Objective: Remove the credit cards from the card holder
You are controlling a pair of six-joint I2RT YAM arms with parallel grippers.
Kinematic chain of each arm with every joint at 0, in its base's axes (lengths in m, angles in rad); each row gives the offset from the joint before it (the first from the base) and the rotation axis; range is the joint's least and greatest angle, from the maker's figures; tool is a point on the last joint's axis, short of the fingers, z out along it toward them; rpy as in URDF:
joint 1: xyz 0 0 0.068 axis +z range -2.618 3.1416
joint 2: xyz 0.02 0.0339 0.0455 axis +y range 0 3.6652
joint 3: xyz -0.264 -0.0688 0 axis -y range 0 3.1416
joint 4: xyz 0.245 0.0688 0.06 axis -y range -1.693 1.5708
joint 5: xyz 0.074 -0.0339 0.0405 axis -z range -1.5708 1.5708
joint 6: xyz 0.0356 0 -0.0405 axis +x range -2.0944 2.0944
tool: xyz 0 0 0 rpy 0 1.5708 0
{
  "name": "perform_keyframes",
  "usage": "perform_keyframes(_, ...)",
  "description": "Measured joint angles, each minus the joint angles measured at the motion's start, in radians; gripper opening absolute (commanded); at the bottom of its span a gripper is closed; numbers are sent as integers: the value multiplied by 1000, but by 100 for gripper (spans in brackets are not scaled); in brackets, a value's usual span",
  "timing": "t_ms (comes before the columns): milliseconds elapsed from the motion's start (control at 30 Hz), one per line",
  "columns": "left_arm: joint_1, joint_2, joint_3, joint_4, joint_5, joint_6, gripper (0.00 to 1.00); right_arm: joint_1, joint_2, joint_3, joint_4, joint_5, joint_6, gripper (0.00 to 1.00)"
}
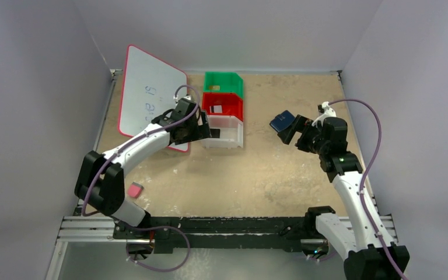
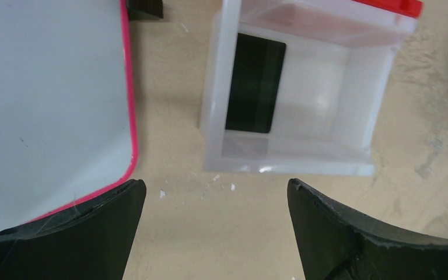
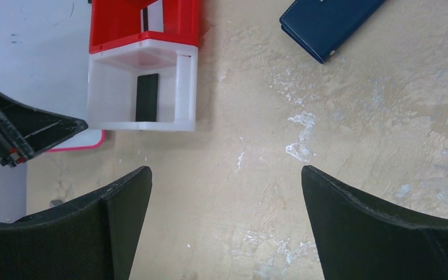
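Left gripper (image 2: 216,233) fingers apart, empty, hovering beside the white bin (image 2: 373,116); black card (image 2: 255,83) lies flat inside that bin, at 12 o'clock from the gripper. Right gripper (image 3: 226,227) fingers apart, empty, above bare table (image 3: 350,134). Card holder (image 3: 329,23) lies closed on the table at 1 o'clock from the right gripper, apart from it

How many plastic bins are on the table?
3, in a row touching each other: the green bin farthest from the arms, the red bin in the middle, and the white bin nearest. The white bin holds a black card.
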Motion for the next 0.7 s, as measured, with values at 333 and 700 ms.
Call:
perform_keyframes(333,52,84,-6,9,-187,10,93,-1,-2,0,-32,2,6,100)
perform_keyframes(700,232,84,-37,-14,-290,63,95,-1,0,0,-34,2,9,100)
